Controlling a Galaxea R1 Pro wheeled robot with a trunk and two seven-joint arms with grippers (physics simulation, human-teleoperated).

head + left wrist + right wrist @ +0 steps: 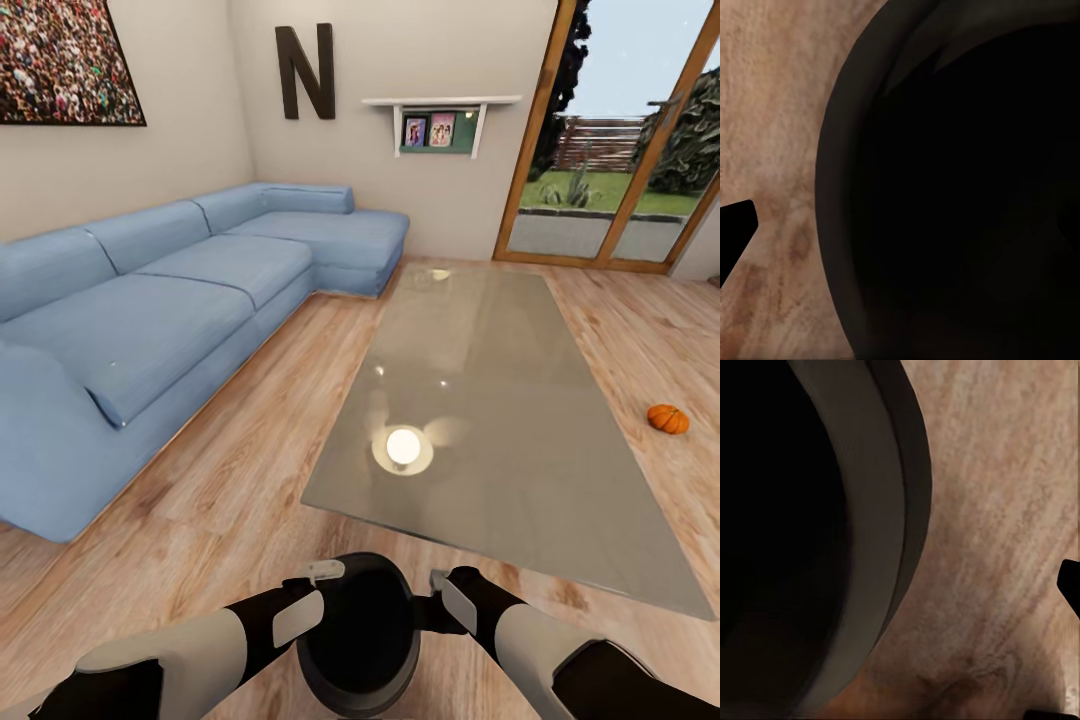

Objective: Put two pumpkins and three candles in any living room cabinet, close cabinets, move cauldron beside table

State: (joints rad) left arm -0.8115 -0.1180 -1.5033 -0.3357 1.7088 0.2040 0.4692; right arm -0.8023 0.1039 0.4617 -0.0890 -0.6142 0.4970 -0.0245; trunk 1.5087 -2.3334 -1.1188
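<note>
The only writing I can read is a big dark letter N [305,71] on the far wall; beside it a white shelf [441,103] carries two small framed pictures too small to make out, and a crowd print [62,58] hangs above the blue sofa [170,300]. Low in my head view I have the black cauldron [357,630] between both arms, just short of the near edge of the glass-topped table [520,420], over the plank floor [250,440]. My left gripper [318,580] sits against the cauldron's rim on one side and my right gripper [448,590] against the opposite side; the pincers look set at the rim, but I cannot tell how far either one is spread or whether it is actually pinching. In the left wrist view the cauldron's [967,187] dark mouth looms close with one black fingertip [735,229] off to the side over the wood, and the right wrist view likewise has the cauldron wall [862,532] right alongside. One orange pumpkin [668,419] lies on the floor just beyond the table's right edge. A round lamp reflection [403,447] glares on the glass.
</note>
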